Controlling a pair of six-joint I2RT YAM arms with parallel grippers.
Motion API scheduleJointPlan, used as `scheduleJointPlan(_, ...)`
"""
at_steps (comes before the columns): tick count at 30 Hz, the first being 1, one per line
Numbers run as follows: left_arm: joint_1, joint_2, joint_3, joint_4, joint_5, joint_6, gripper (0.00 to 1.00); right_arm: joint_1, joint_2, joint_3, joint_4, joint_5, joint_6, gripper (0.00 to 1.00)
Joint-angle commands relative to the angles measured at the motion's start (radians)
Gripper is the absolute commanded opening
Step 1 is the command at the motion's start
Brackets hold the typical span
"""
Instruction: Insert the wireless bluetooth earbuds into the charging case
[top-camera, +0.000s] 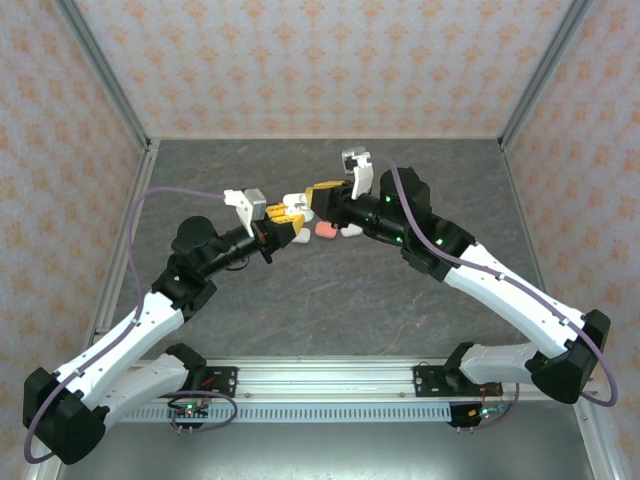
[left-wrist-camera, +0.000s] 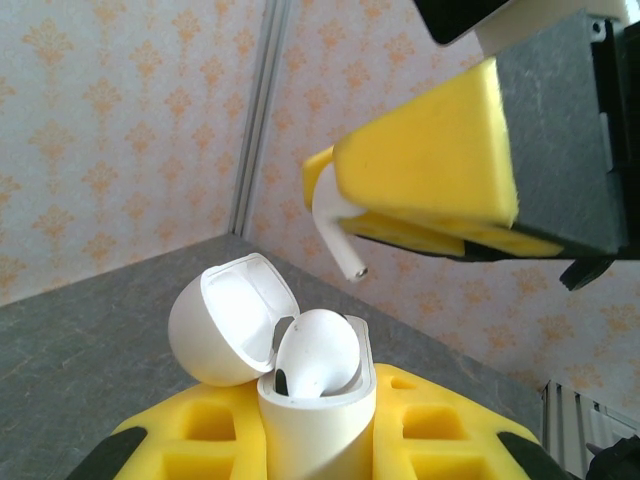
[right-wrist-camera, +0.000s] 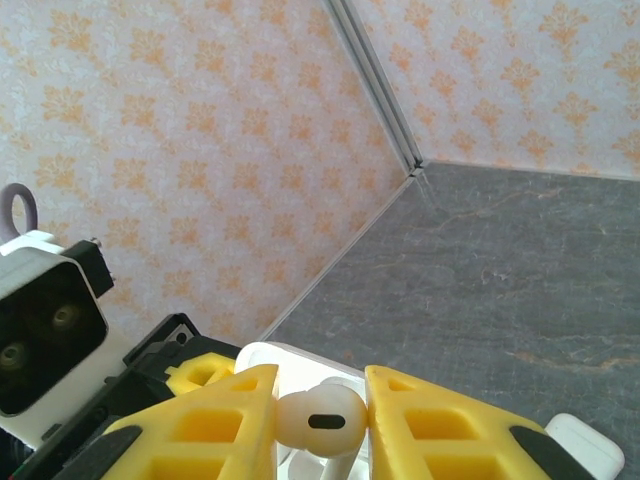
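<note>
An earbud (left-wrist-camera: 335, 225), white, is pinched by its head between the yellow fingers of the right gripper (right-wrist-camera: 320, 425). The jaws stand narrow, closed on it. Its stem hangs free below the fingers, slanting down, and the tip sits just above the mouth of the case (left-wrist-camera: 315, 430) without touching it.

The case is white and upright, clamped between the yellow fingers of the left gripper (top-camera: 283, 222), whose jaws are shut tight on its body. Its lid (left-wrist-camera: 225, 320) is swung open and leans back to the left. A second earbud (left-wrist-camera: 318, 355) already sits in the case, its rounded head standing above the rim on the side nearer the lid.

From above, the two grippers meet nose to nose over the middle of the table (top-camera: 400, 300), both raised off it. Just beside them, under the right arm, a pink piece (top-camera: 325, 228) and a white piece (top-camera: 351, 231) lie on the grey surface, touching or nearly so; they are too small to tell cases from earbuds. In the right wrist view a white rounded object (right-wrist-camera: 585, 445) lies on the table near the right finger.
</note>
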Motion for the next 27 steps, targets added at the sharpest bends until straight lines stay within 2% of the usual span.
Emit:
scheduleJointPlan(1, -0.007, 0.004, 0.028, 0.059, 0.016, -0.016, 0.0, 0.008, 0.008, -0.009, 0.013, 0.009, -0.015, 0.25)
scheduleJointPlan(17, -0.013, 0.01, 0.032, 0.06, 0.012, -0.014, 0.0, 0.011, 0.017, -0.03, -0.014, 0.017, -0.023, 0.25)
scheduleJointPlan(27, -0.014, 0.009, 0.03, 0.064, -0.009, -0.013, 0.0, 0.011, 0.017, -0.028, -0.036, -0.057, -0.022, 0.26)
